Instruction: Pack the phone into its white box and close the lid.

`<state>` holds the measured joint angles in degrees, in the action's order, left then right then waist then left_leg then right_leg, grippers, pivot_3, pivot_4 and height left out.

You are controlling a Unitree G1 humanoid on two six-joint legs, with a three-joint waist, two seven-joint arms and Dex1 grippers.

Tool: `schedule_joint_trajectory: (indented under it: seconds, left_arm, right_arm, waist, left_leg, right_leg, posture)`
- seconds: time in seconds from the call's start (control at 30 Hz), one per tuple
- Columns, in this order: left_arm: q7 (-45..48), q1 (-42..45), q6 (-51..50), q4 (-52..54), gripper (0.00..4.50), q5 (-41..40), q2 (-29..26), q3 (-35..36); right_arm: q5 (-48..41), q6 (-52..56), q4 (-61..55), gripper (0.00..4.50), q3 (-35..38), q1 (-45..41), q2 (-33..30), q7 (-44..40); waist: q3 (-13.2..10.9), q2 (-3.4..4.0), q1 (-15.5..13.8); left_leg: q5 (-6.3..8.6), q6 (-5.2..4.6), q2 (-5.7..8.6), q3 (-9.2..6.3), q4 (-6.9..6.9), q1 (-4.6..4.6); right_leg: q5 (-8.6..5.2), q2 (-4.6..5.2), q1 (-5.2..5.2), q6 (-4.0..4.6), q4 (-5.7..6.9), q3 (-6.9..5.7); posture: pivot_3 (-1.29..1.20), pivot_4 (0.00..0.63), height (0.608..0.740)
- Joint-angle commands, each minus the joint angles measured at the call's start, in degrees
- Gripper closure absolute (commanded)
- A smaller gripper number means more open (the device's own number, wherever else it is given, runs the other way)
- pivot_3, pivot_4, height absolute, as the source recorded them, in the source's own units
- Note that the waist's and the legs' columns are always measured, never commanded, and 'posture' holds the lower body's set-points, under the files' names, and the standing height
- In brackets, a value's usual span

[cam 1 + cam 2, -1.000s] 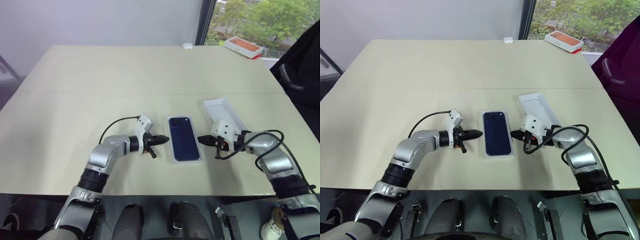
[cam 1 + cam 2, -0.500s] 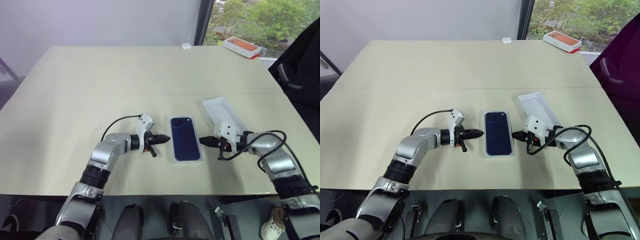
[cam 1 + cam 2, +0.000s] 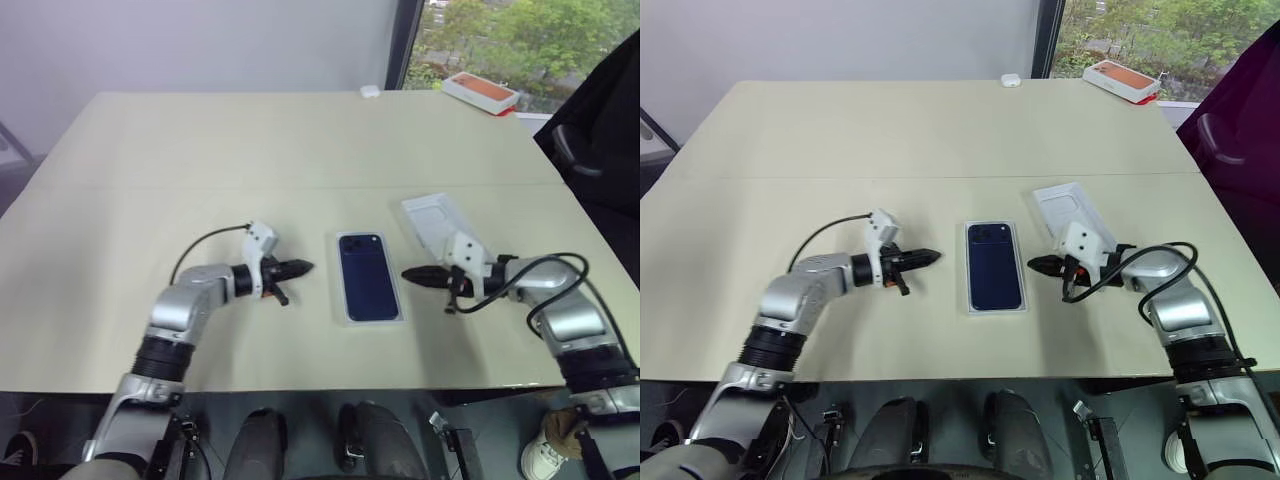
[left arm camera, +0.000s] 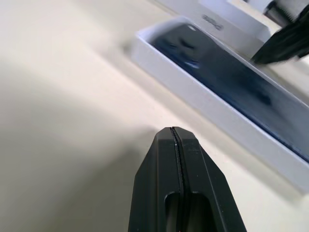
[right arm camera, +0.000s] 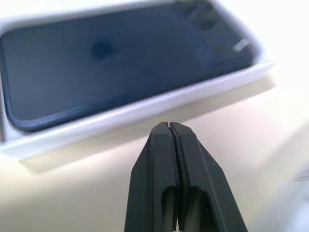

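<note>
While both tools (left, right) are closed and empty, the box with the phone in it lies between them.

One lid, two boxes

A shallow white rectangular box lies flat near the front edge of a beige table, long side running away from the viewer. On its top shows a dark navy-blue phone shape with rounded corners, camera cluster at the far left corner. This is the phone itself, not the printed lid.
</note>
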<state>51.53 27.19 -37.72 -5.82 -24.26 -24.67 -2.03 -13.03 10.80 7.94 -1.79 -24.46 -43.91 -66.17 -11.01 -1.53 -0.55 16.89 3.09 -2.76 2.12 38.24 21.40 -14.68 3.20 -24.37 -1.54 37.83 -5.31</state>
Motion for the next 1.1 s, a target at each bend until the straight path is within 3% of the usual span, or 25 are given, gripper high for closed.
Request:
schedule_joint_trajectory:
  seconds: [0.03, 0.23, 0.27, 0.43, 0.57, 0.83, 1.1]
  left_arm:
    - [2.45, -0.72, -2.79, 4.66, 3.66, -4.11, -2.87, 3.4]
    - [3.21, -2.74, 2.74, 5.49, 0.77, -2.75, -7.84, 6.05]
    - [2.71, -2.97, 4.72, 4.69, 0.21, -1.43, -8.36, 6.09]
    - [1.44, -3.54, 8.2, 4.68, 0.1, -0.55, -8.17, 6.4]
    - [1.1, -4.12, 8.46, 5.3, 0.1, -0.63, -7.45, 5.71]
    - [-0.87, -4.54, 8.79, 6.07, 0.1, -0.6, -5.13, 5.53]
    - [-2.55, -6.44, 9.16, 7.63, 0.1, -0.54, -3.83, 5.54]
  right_arm:
    - [-5.09, 7.0, -3.21, 3.58, 4.55, -2.72, -0.37, 1.81]
    - [-3.84, 19.37, -6.99, 0.68, 3.94, -5.74, -0.35, 9.77]
    - [-3.0, 21.52, -7.71, 0.64, 3.18, -6.62, -0.26, 11.35]
    - [-1.84, 32.72, -7.63, 0.64, 3.02, -12.14, 2.3, 20.19]
    - [-2.61, 41.57, -6.48, 0.64, 1.72, -15.33, 3.3, 22.16]
    - [0.76, 44.84, -3.08, 0.64, -3.71, -15.53, 0.04, 21.36]
    - [-1.11, 51.36, 0.02, 0.64, -1.05, -18.05, 2.68, 23.87]
  waist:
    - [0.0, 0.0, -0.07]
    - [0.0, 0.01, -0.19]
    - [-0.01, 0.01, -0.15]
    - [-0.01, 0.02, 0.05]
    - [-0.01, 0.02, -0.13]
    - [-0.02, 0.03, -0.1]
    - [-0.02, 0.03, 0.35]
  left_leg:
    - [0.0, 0.0, 0.01, 0.0, 0.0, 0.0]
    - [0.0, 0.0, 0.01, 0.0, -0.01, 0.02]
    - [0.0, 0.0, 0.02, 0.0, 0.0, 0.02]
    - [0.0, 0.0, 0.02, 0.03, -0.01, 0.03]
    - [0.0, 0.0, 0.0, 0.03, -0.03, 0.08]
    - [0.05, -0.09, 0.04, 0.1, -0.03, 0.14]
    - [0.05, -0.09, -0.01, 0.08, -0.04, 0.1]
  right_leg:
    - [0.0, 0.03, 0.0, 0.0, 0.0, 0.01]
    - [0.0, 0.04, 0.0, 0.01, -0.01, -0.01]
    - [0.0, 0.05, 0.0, 0.01, 0.0, 0.0]
    - [0.0, 0.06, -0.07, 0.01, 0.0, 0.05]
    - [0.0, 0.03, -0.11, 0.01, 0.01, 0.04]
    - [0.0, 0.11, -0.12, 0.01, -0.05, 0.04]
    - [0.0, 0.03, -0.13, 0.01, 0.0, 0.04]
  posture:
    - [0.0, 0.15, 0.74]
    - [0.0, 0.15, 0.74]
    - [0.0, 0.15, 0.74]
    - [0.0, 0.15, 0.74]
    - [0.0, 0.15, 0.74]
    - [0.0, 0.15, 0.74]
    - [0.0, 0.15, 0.74]
